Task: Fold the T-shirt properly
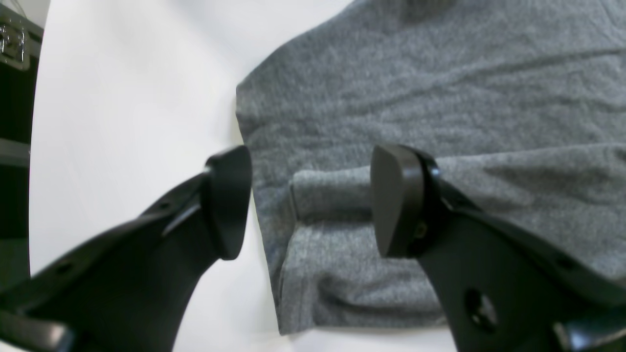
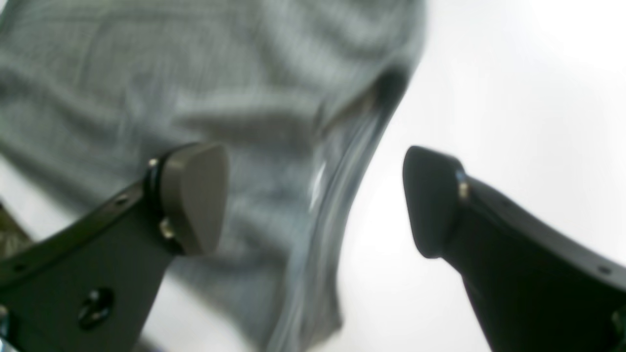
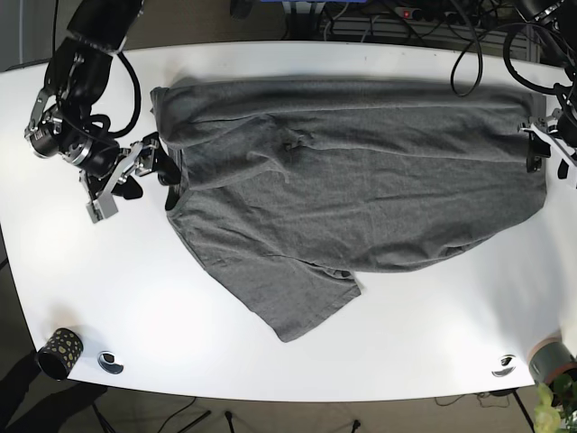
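Note:
A grey T-shirt lies spread on the white table, its far part folded over toward the middle and one sleeve pointing to the near edge. My right gripper stands open at the shirt's left end. In the right wrist view, that gripper has the blurred cloth edge between its jaws. My left gripper is open at the shirt's right end. In the left wrist view, that gripper straddles a folded layer beside the shirt's edge.
A dark patterned cup and a small round fitting sit at the near left corner. Another fitting and a grey pot with a plant are at the near right. Cables hang behind the table.

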Controlling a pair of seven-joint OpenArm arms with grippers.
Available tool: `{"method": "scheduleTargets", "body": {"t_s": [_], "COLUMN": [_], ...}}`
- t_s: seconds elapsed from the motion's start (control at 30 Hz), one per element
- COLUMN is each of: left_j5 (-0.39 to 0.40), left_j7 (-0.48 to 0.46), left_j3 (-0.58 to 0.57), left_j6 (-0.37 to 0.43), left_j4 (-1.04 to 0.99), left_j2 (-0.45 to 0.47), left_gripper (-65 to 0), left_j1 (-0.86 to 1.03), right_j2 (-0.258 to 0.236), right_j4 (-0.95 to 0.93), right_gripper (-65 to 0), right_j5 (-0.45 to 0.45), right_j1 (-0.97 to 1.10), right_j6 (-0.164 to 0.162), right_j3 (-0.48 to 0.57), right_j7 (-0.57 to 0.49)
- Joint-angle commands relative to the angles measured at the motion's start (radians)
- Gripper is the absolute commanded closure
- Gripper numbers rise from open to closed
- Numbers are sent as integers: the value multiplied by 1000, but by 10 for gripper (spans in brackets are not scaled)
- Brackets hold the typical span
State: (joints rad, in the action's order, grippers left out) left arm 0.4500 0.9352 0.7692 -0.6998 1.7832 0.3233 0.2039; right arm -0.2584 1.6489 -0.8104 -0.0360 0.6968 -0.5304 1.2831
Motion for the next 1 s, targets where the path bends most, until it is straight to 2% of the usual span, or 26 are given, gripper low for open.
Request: {"method": "scheduleTargets", "body": {"t_s": [0.0, 0.3, 0.53, 0.63, 0.73, 0.8, 0.93, 0.97], "left_j5": [13, 8, -99, -136, -165, -171, -173, -173], "left_j7": [-20, -18, -18, -18, -18, -18, -18, -18], "left_j3": [6, 6, 13, 13, 14, 14, 43, 46], "left_j6": [2, 2, 2, 2, 2, 2, 2, 22], "left_j4": [16, 16, 16, 17, 17, 17, 16, 16], "left_j2": [20, 20, -8, -14, -17, -19, -19, -19], "left_gripper": [-358, -358, -358, -358, -360, -361, -365, -368], "left_j1": [-7, -1, -7, -8, -10, -19, -37, -40], "right_j2": [-17, -25, -14, 20, 41, 55, 81, 81], "right_j4": [-75, -428, -602, -640, -665, -665, -663, -663], "right_gripper": [-533, -533, -531, -531, -526, -488, -346, -319], "right_j5": [33, 201, 314, 365, 411, 411, 414, 414], "right_j1": [-66, -292, -361, -361, -359, -354, -345, -345], "right_j6": [1, 1, 1, 1, 1, 1, 1, 1], "right_j3": [-3, -1, 0, 3, 56, 88, 97, 99], "right_j7": [-36, -152, -240, -279, -317, -340, -349, -349]}}
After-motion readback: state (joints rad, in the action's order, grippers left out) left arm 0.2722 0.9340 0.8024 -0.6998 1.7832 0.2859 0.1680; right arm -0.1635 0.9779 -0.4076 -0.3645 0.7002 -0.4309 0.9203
